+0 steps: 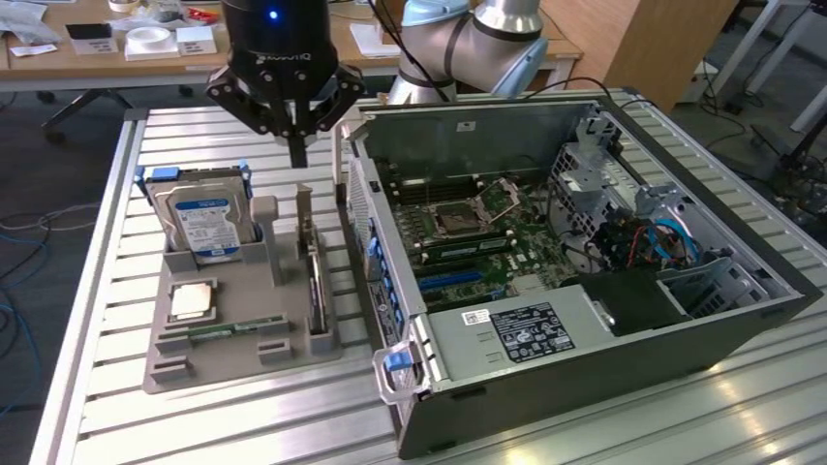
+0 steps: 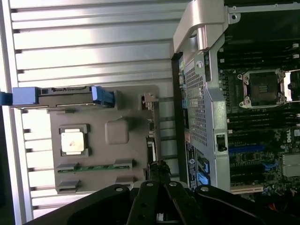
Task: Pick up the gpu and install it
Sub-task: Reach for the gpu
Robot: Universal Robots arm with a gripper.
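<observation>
Beneath the closed jaws, seemingly untouched, stands the gpu (image 1: 316,291).

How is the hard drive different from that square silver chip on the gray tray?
The hard drive stands upright; the chip lies flat. The hard drive is bigger, with a blue-white label; the chip is plain silver and square. Both sit in the gray tray.

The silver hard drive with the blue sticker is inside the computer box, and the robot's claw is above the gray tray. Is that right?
Not quite. The exterior view shows the hard drive standing upright in the gray tray, outside the computer case. The gripper does hang above that tray.
</observation>
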